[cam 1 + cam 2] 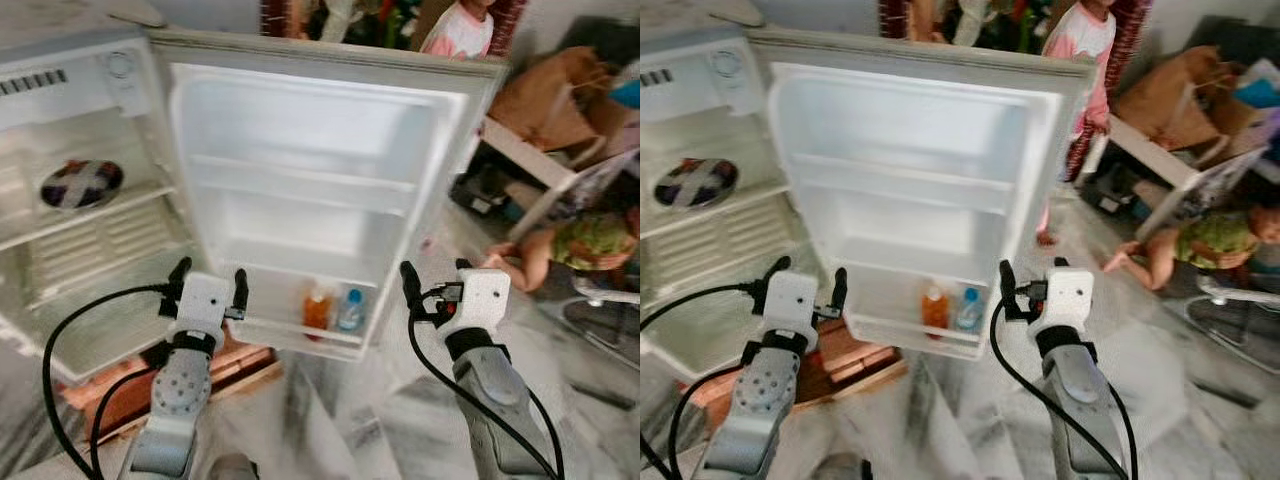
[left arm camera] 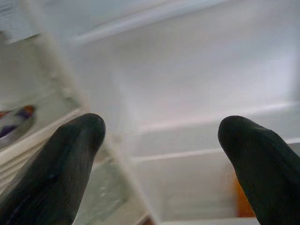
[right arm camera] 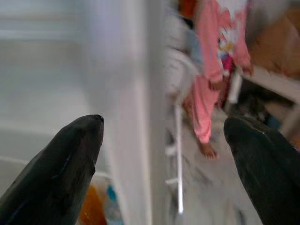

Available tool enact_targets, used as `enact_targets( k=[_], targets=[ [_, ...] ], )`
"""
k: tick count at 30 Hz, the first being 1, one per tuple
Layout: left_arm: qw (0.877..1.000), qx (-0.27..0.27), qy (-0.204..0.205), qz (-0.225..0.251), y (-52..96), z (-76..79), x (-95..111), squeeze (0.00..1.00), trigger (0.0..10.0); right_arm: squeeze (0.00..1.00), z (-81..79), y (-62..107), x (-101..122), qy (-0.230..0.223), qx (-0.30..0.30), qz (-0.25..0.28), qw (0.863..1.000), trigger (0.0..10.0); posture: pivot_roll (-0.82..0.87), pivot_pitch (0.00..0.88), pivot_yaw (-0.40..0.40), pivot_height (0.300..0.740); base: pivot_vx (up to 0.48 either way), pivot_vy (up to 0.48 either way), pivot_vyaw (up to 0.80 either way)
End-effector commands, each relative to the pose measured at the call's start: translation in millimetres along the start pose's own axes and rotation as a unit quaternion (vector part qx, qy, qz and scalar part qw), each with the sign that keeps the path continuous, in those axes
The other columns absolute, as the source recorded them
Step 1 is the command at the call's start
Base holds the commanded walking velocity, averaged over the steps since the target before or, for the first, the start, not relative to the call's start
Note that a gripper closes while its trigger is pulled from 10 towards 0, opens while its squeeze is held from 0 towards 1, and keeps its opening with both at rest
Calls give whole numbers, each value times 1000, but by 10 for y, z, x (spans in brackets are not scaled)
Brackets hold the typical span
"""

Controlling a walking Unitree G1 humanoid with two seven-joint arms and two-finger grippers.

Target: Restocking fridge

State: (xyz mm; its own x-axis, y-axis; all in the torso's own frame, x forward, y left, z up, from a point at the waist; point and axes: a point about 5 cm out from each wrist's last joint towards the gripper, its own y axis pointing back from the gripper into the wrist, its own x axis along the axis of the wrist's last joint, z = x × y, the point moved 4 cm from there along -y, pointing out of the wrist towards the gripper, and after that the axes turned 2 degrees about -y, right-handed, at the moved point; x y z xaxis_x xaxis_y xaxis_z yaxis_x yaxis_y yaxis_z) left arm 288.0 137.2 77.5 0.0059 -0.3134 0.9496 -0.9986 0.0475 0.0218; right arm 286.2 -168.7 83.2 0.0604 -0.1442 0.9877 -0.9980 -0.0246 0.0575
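A small white fridge (image 1: pixel 60 90) stands open, its door (image 1: pixel 320 190) swung wide toward me. In the door's bottom rack stand an orange bottle (image 1: pixel 317 309) and a blue-capped clear bottle (image 1: pixel 350 310). A dark patterned plate (image 1: pixel 81 184) rests on a shelf inside the fridge. My left gripper (image 1: pixel 208 284) is held open just left of the door's lower corner, with nothing between its fingers (image 2: pixel 70 164). My right gripper (image 1: pixel 437 283) is open and empty at the door's right edge; its fingers (image 3: pixel 65 168) frame that edge.
The fridge sits on a wooden pallet and bricks (image 1: pixel 240 365) over a marble floor. A person in pink (image 1: pixel 1090 60) stands behind the door. A child in green (image 1: pixel 1205 245) lies on the floor at right, beside a table with bags (image 1: pixel 550 110).
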Motion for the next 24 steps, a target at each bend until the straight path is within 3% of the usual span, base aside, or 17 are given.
enact_targets(
  k=[1, 4, 6, 11, 18, 24],
  targets=[
    [1000, 2, -8, -3, 8, -24, -8, 0, 10000, 0, -1, -7, -15, -23, 0, -5, 1000, 10000, 122, 52, -29, 740, 0, -304, 0],
    [1000, 5, -4, -10, 7, -38, -40, 0, 10000, 0, -133, 19, -53, -49, 44, -13, 998, 10000, 119, 53, -27, 740, -283, -310, 0],
    [1000, 4, -6, -8, 10, -40, -36, 0, 10000, 0, -128, 22, -56, -22, 37, -13, 999, 10000, 120, 52, -27, 740, -319, -317, 0],
    [1000, 5, -17, -1, 19, -45, -19, 0, 10000, 0, -242, 48, -15, -14, 85, 3, 996, 10000, 126, 49, -28, 740, -171, -175, 154],
    [1000, 3, -12, -2, 23, -37, -32, 0, 10000, 0, -237, 32, 5, -16, 87, 6, 996, 10000, 125, 46, -29, 740, 0, 0, 679],
    [1000, -2, -23, -3, 4, -34, -34, 0, 10000, 0, -192, 14, 58, -7, 82, 24, 996, 10000, 115, 43, -19, 740, 0, 0, 0]
  ],
)
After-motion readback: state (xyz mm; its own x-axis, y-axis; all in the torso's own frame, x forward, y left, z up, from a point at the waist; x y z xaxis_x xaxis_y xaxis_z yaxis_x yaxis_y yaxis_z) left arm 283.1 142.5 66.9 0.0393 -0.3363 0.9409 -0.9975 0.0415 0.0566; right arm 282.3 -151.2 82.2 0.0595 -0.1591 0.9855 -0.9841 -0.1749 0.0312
